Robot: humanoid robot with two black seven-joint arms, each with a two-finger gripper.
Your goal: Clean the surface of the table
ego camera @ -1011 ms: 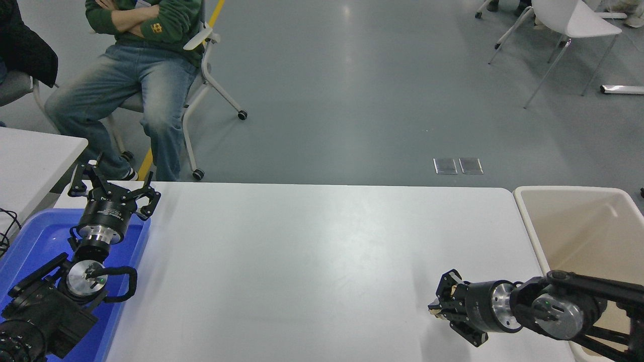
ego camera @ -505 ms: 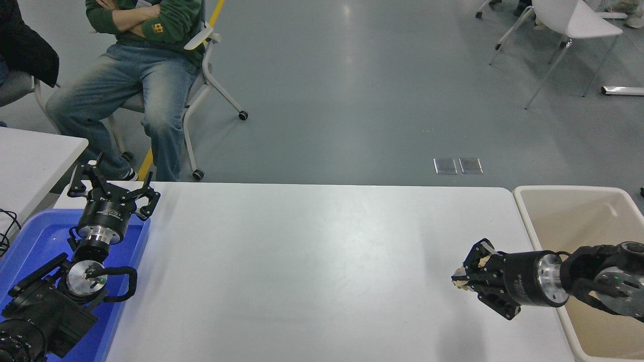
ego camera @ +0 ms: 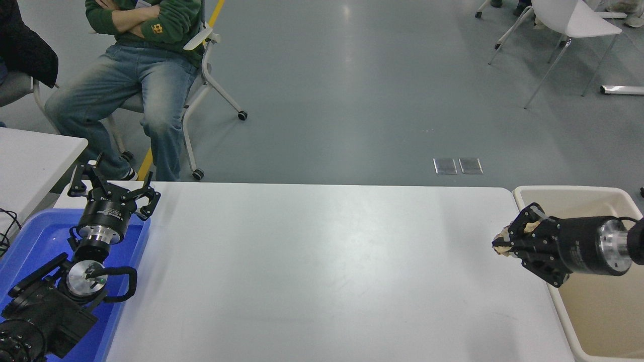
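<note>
My right gripper is pinching its fingers closed on a small tan scrap, hovering at the desk's right edge beside the beige tub. The white desk surface is spreading wide across the near view. My left gripper is resting with fingers spread over the blue tray at far left.

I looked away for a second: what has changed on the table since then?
The right hand, shut on a small tan scrap, moved away from the robot and rightward to the beige tub's rim. The left hand stayed over the blue tray; the table is unchanged.
</note>
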